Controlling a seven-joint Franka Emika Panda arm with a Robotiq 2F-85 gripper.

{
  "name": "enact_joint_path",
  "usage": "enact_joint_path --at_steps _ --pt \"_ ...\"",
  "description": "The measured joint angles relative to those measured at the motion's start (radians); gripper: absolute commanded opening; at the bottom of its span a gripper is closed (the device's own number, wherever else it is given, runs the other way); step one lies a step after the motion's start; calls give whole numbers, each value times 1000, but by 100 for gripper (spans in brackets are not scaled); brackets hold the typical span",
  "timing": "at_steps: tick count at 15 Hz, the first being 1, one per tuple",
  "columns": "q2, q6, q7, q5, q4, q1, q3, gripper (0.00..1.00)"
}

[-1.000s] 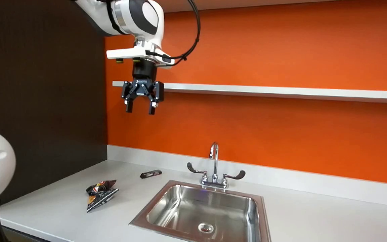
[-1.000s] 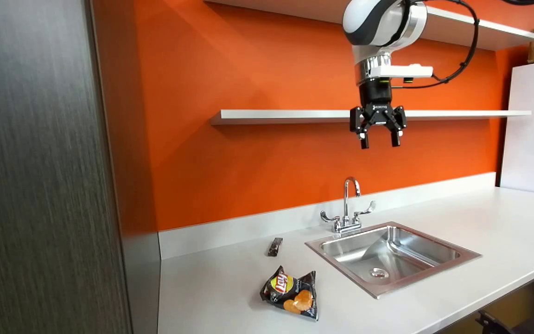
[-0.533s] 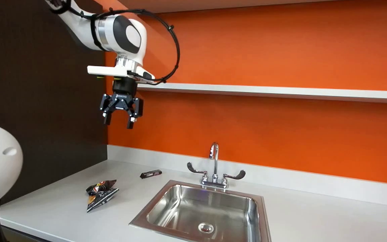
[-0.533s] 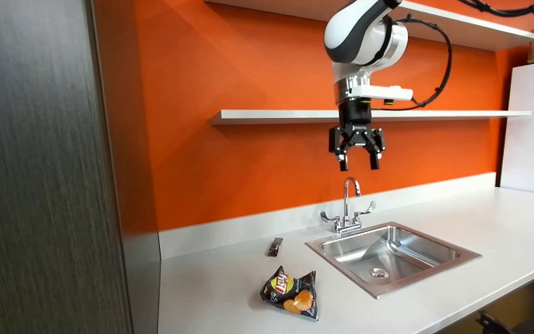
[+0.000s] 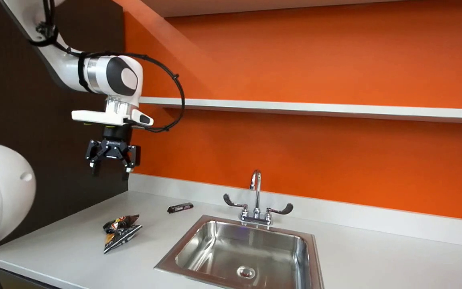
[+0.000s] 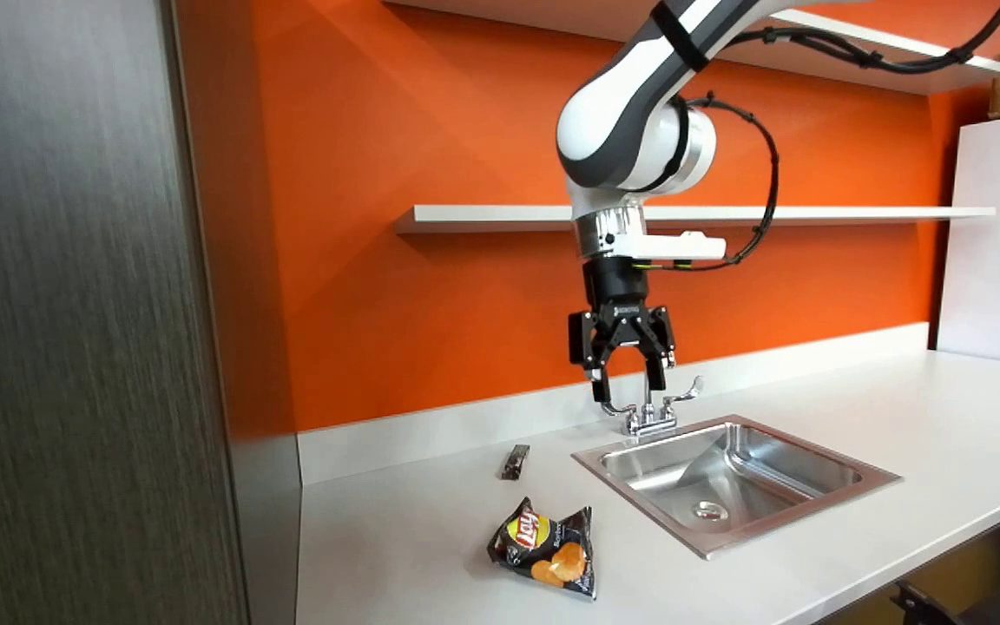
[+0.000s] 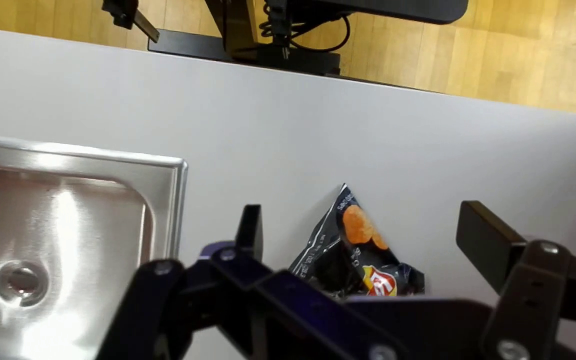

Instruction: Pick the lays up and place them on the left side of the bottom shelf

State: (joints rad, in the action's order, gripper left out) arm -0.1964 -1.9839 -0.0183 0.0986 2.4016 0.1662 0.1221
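While the end effector (image 5: 110,174) hangs well above the desk (image 6: 396,555), jaws spread apart, the black Lay's chip bag (image 6: 543,549) lies on that surface, near the sink (image 5: 181,245) but apart from it. Bag rumpled, logo and printed chips showing in an exterior view. Wrist view: bag seen between the jaws, part of it hidden by the end effector. Slim dark packet (image 6: 515,462) nearer the backsplash (image 6: 413,441). Bottom shelf (image 6: 500,213) runs along the orange wall (image 6: 465,321).
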Motion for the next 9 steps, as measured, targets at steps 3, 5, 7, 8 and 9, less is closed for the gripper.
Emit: enact_joint_path --at_steps 3,5,7,8,9 --pt "45 -78 1 14 30 37 32 100" --pt "81 -127 4 19 40 53 47 100" --pt "121 -177 10 20 43 61 55 100" --pt "142 -204 16 20 43 63 57 100" --pt "161 -230 21 20 43 64 59 100"
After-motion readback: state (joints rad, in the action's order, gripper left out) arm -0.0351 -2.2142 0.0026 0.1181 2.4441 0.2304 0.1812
